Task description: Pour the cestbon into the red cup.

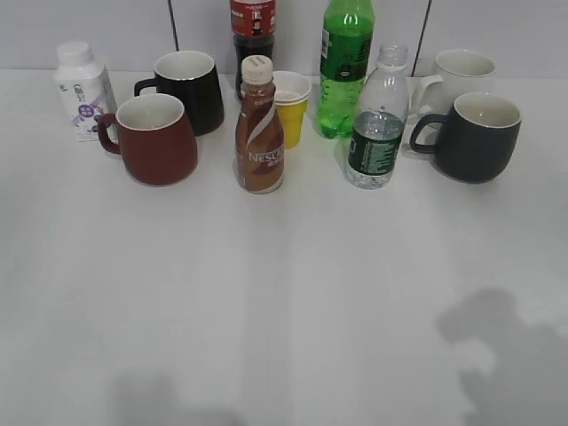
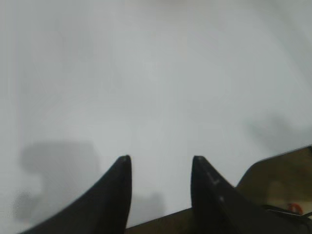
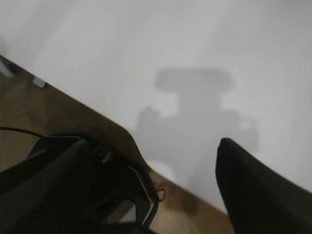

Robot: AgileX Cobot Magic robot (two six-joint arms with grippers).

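Fingers (image 2: 124,170) of both arms parted, empty, Nescafe bottle (image 1: 259,129) between cestbon (image 1: 379,124) and red cup (image 1: 155,139)

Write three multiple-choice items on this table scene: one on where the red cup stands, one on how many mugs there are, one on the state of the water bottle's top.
1. Where does the red cup stand relative to the brown coffee bottle?
A. To its left
B. To its right
C. Behind it

2. How many handled mugs stand on the table?
A. Two
B. Three
C. Four

3. In what state is the cestbon?
A. Lying on its side
B. Upright, no cap on its neck
C. Held in a gripper

Answers:
1 A, the maroon mug stands left of the brown bottle in the exterior view.
2 C, red, black, white and dark grey.
3 B, it stands alone with a bare open neck.
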